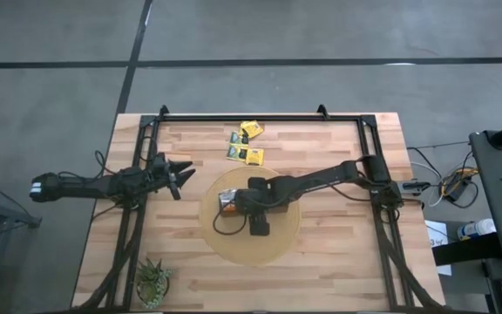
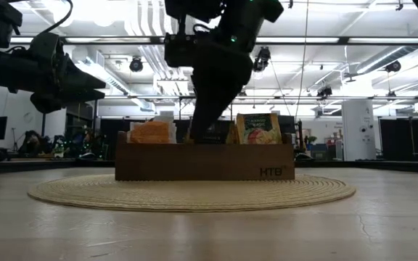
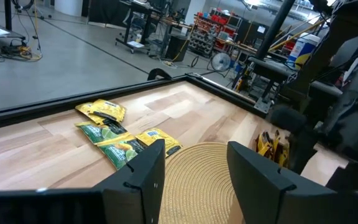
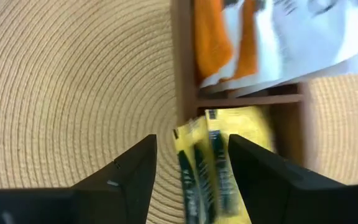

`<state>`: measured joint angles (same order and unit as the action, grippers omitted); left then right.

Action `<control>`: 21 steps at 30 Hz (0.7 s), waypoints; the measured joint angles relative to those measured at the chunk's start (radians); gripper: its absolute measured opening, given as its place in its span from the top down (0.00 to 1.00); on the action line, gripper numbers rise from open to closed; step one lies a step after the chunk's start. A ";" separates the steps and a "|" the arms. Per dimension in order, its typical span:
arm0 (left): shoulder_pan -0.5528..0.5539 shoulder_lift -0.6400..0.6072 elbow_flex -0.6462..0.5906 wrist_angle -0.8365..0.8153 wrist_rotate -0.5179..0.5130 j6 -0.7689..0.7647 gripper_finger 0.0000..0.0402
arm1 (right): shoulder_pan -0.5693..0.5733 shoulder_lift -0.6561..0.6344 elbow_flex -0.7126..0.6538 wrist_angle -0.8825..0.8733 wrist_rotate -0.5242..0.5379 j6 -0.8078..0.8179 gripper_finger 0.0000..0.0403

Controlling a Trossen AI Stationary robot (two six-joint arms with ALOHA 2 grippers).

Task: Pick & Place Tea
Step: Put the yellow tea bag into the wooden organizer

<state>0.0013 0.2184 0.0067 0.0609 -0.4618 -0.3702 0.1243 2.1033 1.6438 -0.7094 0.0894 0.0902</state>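
So the right arm reaches in from 3 o'clock, stretched across the surface point(image 1: 321, 235) toward the middle, with its wrist tipped down over the brown box point(image 2: 205, 161) sitting on the round woven mat point(image 1: 281, 244). The right gripper point(image 4: 191, 165) hangs just above the box's middle compartment. Its jaws are apart, and yellow tea sachets point(image 4: 219, 162) sit in the gap between them, standing in that compartment. I can't tell if the jaws actually touch the sachets or have let go. The next compartment over holds orange sachets point(image 4: 219, 37).

The left arm comes in from 9 o'clock, held level above the surface at the mat's 10 o'clock side. The left gripper point(image 1: 181, 177) has its jaws open and holds nothing.

More loose sachets point(image 1: 246, 144), yellow and green ones, lie flat on the surface at about 12 o'clock from the mat, near the far rail. A small potted plant point(image 1: 152, 281) sits at the 7 o'clock corner.
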 joint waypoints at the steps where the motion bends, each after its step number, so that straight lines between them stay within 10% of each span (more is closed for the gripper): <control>1: 0.000 0.000 0.000 0.000 0.000 0.000 0.58 | 0.000 -0.002 0.008 -0.010 0.014 -0.007 0.52; 21: 0.000 0.001 0.000 0.001 0.000 0.000 0.58 | -0.017 -0.002 0.031 -0.107 0.400 -0.023 0.58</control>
<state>0.0013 0.2195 0.0067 0.0624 -0.4618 -0.3703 0.1078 2.1014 1.6745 -0.8162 0.4895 0.0668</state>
